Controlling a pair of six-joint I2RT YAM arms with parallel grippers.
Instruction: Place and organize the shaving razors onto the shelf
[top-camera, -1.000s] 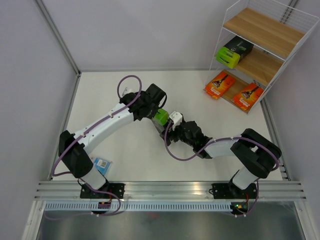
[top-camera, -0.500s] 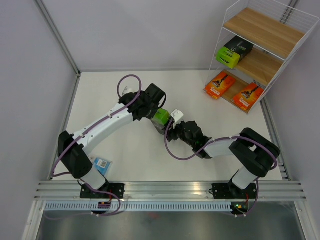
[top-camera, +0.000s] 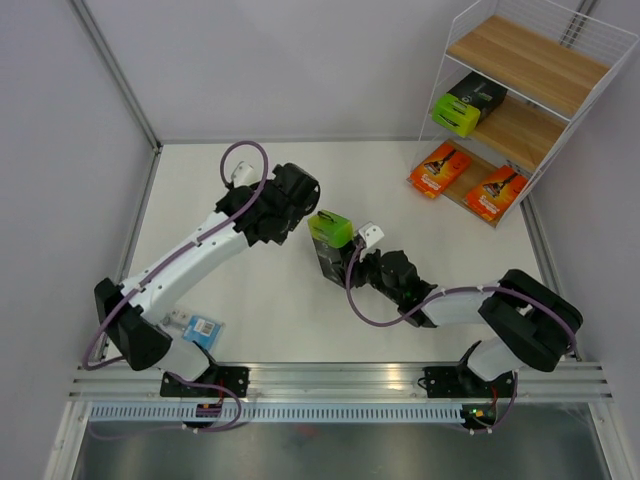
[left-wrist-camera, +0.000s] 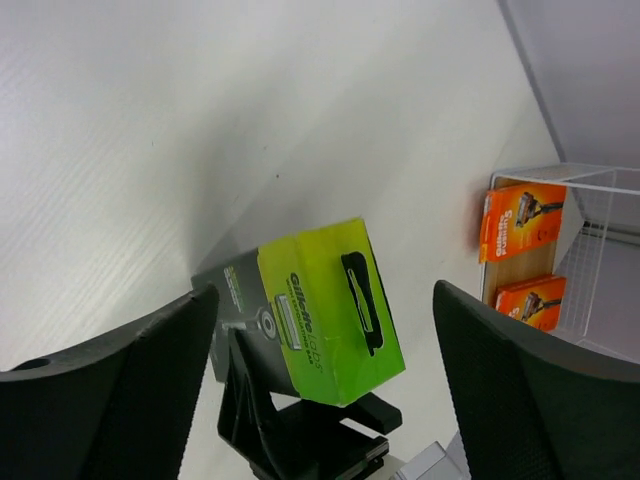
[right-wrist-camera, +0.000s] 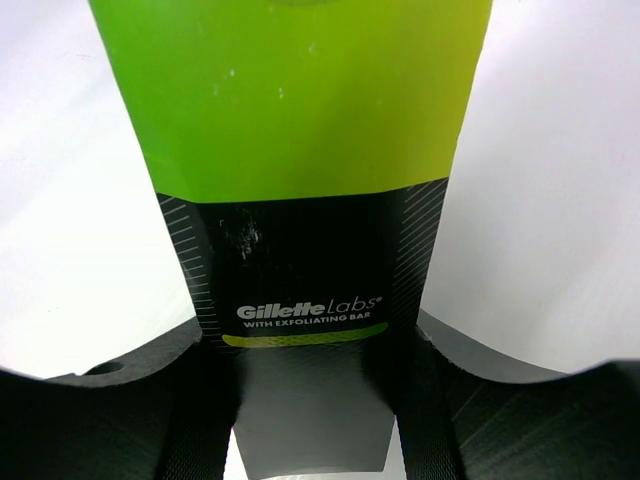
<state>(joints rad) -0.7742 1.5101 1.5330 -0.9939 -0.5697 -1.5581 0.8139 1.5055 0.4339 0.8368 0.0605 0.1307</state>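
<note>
A black razor box with a lime-green end stands at mid-table, and my right gripper is shut on its black lower part. The right wrist view shows that box clamped between both fingers. My left gripper hangs open just up-left of the box, apart from it. In the left wrist view the box lies beyond the spread fingers. The shelf stands at the far right. A second black-and-lime box sits on its middle board. Two orange cards lie on the bottom board.
A clear blister with a blue card lies on the table next to the left arm's base. Grey walls close in the table on the left and at the back. The shelf's top board is bare. The left wrist view catches the shelf's wire frame.
My left gripper opened wide and drew back up-left from the black-and-lime box. My right gripper closed on the box, which now stands more upright.
</note>
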